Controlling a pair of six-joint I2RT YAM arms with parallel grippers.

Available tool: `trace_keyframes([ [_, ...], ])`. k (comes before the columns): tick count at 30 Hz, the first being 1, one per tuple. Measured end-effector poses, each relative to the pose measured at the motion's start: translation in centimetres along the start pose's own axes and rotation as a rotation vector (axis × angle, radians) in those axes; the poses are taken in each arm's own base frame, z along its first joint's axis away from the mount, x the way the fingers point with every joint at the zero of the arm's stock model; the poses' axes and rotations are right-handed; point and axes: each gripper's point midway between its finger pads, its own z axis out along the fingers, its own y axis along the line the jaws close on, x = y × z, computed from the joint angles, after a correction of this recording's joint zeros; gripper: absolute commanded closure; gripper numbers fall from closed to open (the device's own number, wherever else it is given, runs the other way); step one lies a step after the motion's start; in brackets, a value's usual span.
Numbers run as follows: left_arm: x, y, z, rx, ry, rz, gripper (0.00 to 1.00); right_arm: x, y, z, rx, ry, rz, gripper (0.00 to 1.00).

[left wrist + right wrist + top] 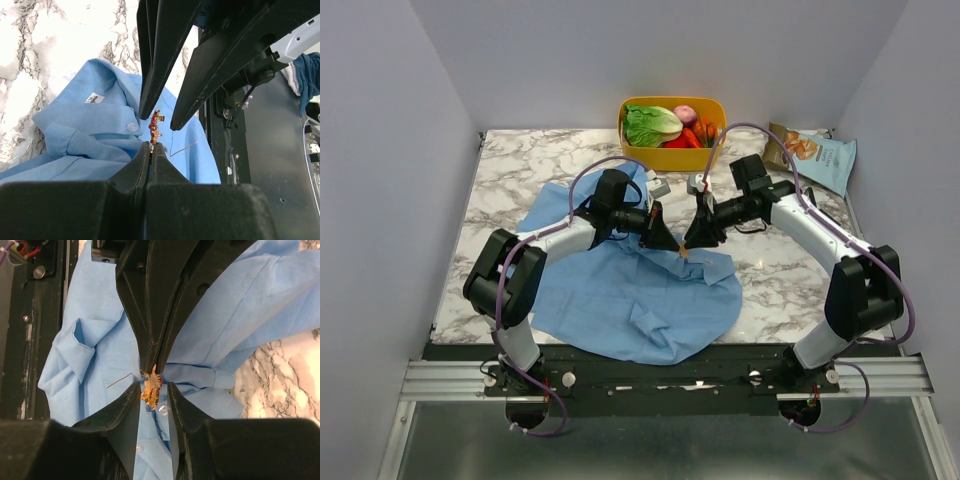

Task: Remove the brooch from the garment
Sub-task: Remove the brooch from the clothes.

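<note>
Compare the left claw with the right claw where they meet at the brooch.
The left claw is shut, tips pressed together right at the edge of the brooch; the right claw stands open, one finger either side of the brooch. Seen from above, the left claw reaches in from the left and the right claw from the opposite side. Both are black, sit well above the garment, and their tips nearly meet.

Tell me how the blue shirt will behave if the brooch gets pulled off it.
Probably floppy: the shirt lies rumpled, creases gathering toward the brooch, so it would lift and tent with the pull. It looks thin and light, so it may slide on the marble table unless held.
</note>
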Motion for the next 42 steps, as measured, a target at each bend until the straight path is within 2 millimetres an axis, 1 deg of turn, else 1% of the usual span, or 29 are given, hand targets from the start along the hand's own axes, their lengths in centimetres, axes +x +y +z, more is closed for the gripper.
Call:
trace_keyframes([
  [6,0.16,0.00,0.01,0.001,-0.007,0.001,1.00,0.31,-0.08,0.14,-0.011,0.012,0.013,0.69],
  [8,0.25,-0.06,0.00,0.002,-0.008,-0.002,1.00,0.37,-0.04,0.17,-0.014,0.012,0.017,0.72],
  [16,-0.05,-0.18,-0.04,0.004,-0.019,0.010,1.00,0.60,0.03,0.49,-0.032,0.007,0.040,0.76],
  [19,-0.02,-0.18,-0.03,0.004,-0.020,0.008,1.00,0.73,0.03,0.64,-0.040,0.005,0.050,0.80],
  [22,0.03,-0.20,-0.02,0.004,-0.020,0.005,1.00,0.81,0.01,0.74,-0.044,0.004,0.058,0.89],
  [23,0.04,-0.20,-0.02,0.004,-0.020,0.004,1.00,0.82,0.01,0.75,-0.045,0.003,0.060,0.95],
  [24,0.02,-0.20,-0.02,0.004,-0.020,0.004,1.00,0.80,0.03,0.75,-0.045,0.003,0.062,0.99],
  [27,-0.02,-0.22,-0.01,0.005,-0.021,0.002,1.00,0.79,0.01,0.76,-0.045,0.002,0.065,0.99],
  [28,-0.01,-0.23,-0.01,0.005,-0.021,0.000,0.99,0.80,0.01,0.77,-0.045,0.002,0.067,0.99],
  [31,0.02,-0.23,-0.02,0.004,-0.021,-0.001,0.84,0.80,-0.01,0.82,-0.047,0.000,0.067,0.99],
  [32,0.01,-0.23,-0.02,0.004,-0.021,-0.001,0.75,0.81,-0.01,0.83,-0.048,0.000,0.067,0.99],
  [34,0.03,-0.22,-0.04,0.003,-0.021,-0.001,0.68,0.80,0.00,0.83,-0.048,0.000,0.067,0.99],
  [38,-0.08,-0.21,-0.25,-0.004,-0.020,0.009,0.59,0.76,-0.04,0.87,-0.046,0.000,0.069,0.99],
  [42,-0.46,0.01,-0.71,-0.022,-0.001,0.035,0.55,0.69,-0.47,0.91,-0.028,0.002,0.069,0.99],
])
